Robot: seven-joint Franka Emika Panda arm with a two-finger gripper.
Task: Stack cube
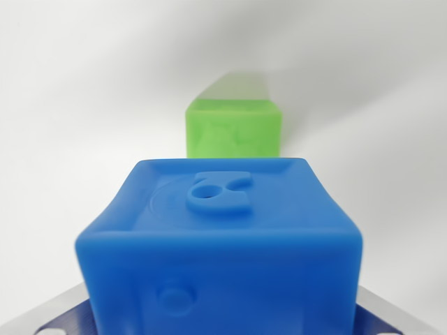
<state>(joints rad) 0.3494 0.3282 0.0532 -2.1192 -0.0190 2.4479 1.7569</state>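
Note:
A blue cube [222, 237] with a raised emblem on its upper face fills the lower half of the wrist view, very close to the camera. It sits between my gripper's [223, 317] grey metal fingers [52, 317], which show at the bottom left and bottom right corners against the cube's sides. The gripper is shut on it. Beyond the blue cube, higher in the view, a green cube [235, 129] rests on the white surface, slightly blurred. The two cubes appear apart, and the blue cube hides the green one's base.
A plain white surface [84, 91] surrounds both cubes, with soft grey shadows around the green cube.

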